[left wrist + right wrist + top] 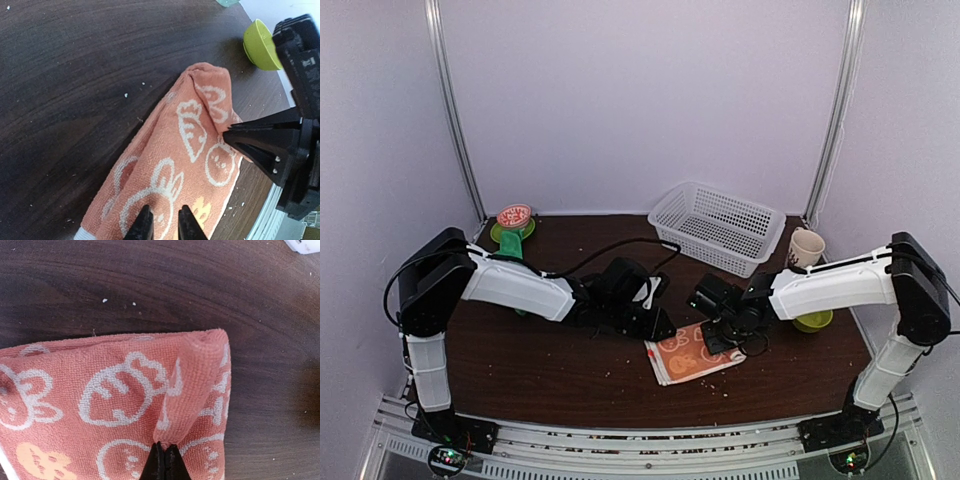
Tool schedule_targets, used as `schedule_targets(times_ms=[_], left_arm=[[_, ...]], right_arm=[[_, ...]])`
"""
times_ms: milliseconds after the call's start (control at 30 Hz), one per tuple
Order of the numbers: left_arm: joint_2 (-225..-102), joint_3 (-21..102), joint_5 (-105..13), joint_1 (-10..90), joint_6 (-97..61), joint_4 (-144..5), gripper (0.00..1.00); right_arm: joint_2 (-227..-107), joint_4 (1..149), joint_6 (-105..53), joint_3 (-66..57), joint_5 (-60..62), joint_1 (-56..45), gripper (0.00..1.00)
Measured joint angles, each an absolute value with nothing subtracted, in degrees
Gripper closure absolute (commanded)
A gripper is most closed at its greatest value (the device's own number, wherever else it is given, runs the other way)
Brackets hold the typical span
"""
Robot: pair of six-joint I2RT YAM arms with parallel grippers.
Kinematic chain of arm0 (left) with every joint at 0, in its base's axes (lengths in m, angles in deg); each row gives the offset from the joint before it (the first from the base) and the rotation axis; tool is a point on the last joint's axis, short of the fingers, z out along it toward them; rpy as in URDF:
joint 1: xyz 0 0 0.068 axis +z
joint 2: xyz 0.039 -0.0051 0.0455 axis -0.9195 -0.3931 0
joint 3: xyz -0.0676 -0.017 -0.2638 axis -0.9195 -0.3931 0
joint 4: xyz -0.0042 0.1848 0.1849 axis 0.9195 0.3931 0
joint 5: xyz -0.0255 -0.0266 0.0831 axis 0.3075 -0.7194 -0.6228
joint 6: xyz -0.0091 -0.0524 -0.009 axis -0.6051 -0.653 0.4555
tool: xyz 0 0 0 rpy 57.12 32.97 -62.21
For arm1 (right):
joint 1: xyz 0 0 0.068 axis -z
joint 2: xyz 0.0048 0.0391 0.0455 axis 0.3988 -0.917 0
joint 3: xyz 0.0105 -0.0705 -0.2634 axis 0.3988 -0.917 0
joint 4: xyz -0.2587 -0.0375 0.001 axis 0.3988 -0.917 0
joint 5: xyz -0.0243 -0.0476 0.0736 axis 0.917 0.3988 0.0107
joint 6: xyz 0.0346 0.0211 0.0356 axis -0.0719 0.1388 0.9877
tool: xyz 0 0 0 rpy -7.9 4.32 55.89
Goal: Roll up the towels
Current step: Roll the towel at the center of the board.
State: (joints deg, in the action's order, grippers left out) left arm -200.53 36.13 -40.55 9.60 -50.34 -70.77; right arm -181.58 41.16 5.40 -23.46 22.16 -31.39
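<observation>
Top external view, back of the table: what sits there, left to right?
Green dish with a round red item on it → white basket → pale cup. The green bowl lies nearer, in line with the cup, so I leave it out.

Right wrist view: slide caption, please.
Right pincer shut on a raised fold of the peach bunny towel, dark table beneath.

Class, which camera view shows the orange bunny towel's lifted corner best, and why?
Right wrist view: the lifted corner of the orange bunny towel fills the frame, pinched by the right fingers. The left wrist view shows it smaller, from the side. The top view shows the towel tiny, its corner hidden.
</observation>
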Motion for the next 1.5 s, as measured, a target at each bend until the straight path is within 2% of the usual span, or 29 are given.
schedule_targets(times_ms=[367, 533, 833, 1067, 1500], left_arm=[[-200.58, 37.62, -39.30, 9.60, -52.68, -70.59, 0.81], [-202.35, 41.49, -37.21, 9.60, -55.74, -72.76, 0.81], [-207.83, 46.32, -33.99, 9.60, -59.17, -74.90, 0.81], [-211.18, 51.45, -31.83, 9.60, -60.09, -75.49, 0.81], [-220.12, 60.13, -27.07, 9.60, -62.71, -75.84, 0.81]], right_arm=[[-181.82, 48.81, 5.95, -28.10, 18.19, -31.39, 1.00], [-180.45, 52.64, 5.79, -30.68, 17.66, -31.39, 0.83], [-176.51, 61.68, 6.08, -37.04, 15.10, -31.39, 0.68], [-174.30, 67.50, 6.08, -41.19, 13.64, -30.56, 0.67], [-173.52, 69.14, 6.10, -42.41, 12.37, -30.10, 0.68]])
